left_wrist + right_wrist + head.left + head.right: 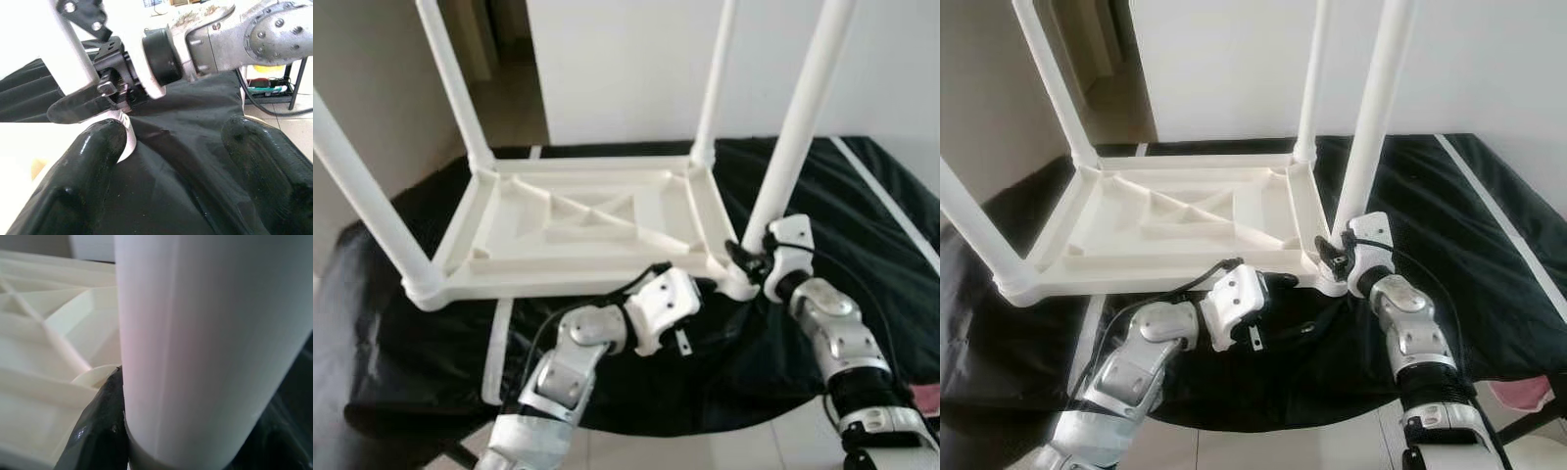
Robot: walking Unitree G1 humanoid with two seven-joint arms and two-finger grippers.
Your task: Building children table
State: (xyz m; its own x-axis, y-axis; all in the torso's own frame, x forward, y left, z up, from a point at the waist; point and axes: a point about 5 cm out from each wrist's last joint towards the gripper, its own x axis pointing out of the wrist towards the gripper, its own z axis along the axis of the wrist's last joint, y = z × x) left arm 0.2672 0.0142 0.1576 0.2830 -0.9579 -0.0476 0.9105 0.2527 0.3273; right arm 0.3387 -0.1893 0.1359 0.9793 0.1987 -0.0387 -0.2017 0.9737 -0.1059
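White moulded plastic makes up the children's table (578, 220), which lies upside down on a black cloth (862, 225) spread over a low surface, with a white wall (636, 59) behind. Its underside faces up, showing a raised rim and thin ribs that cross in an X within a shallow rectangular recess. Four round white legs stand up from the corner sockets, and three run out of the top of the head views, the near left one out of the left edge. The two far legs rise near the wall; the near left leg (367, 211) leans outward to the left.

The right gripper (744, 257) is at the near right corner, its black fingers pinching the base of the near right leg (798, 127) just above the socket; one finger (100, 431) presses flat against the smooth white tube.

The left gripper (700, 294) reaches in low beside that same corner, under the table's near edge, its two thick black fingers (73, 181) spread apart over the cloth and gripping nothing.

Pale floor tiles (705, 448) show at the bottom.
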